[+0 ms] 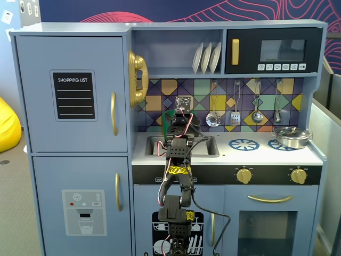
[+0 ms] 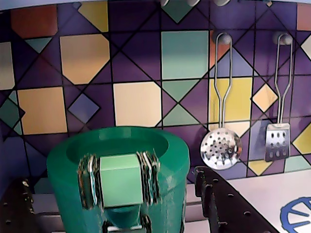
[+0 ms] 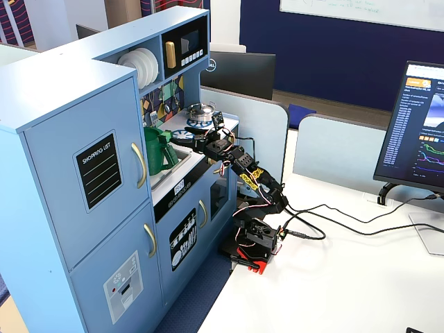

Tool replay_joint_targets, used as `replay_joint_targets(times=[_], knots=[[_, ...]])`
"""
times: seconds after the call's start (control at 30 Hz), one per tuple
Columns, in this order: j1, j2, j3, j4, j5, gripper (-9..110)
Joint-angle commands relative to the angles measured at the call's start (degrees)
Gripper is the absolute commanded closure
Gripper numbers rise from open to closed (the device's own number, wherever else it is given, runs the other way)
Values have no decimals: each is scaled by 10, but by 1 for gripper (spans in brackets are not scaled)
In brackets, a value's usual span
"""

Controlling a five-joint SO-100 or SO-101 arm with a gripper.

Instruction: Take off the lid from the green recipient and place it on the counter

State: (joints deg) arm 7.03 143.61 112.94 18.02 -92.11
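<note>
A slotted spoon (image 2: 220,149) and spatula (image 2: 277,141) hang on the tiled backsplash; a silver pan (image 1: 291,137) sits on the right burner of the white counter (image 1: 266,152). The green recipient (image 2: 119,174) stands at the sink, its mouth looking open and hollow in the wrist view. The gripper (image 2: 119,204) reaches toward its ribbed handle, black fingers (image 2: 221,204) spread wide on either side.
</note>
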Motion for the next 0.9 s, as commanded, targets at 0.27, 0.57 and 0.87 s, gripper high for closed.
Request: replay_joint_targets(times=[0.27,0.57,0.87], knots=[[-20,-62,-75,-23,-18,62],[-33,-111,-103,-25,-33,63],[-38,-153,-131,-34,-45,65]])
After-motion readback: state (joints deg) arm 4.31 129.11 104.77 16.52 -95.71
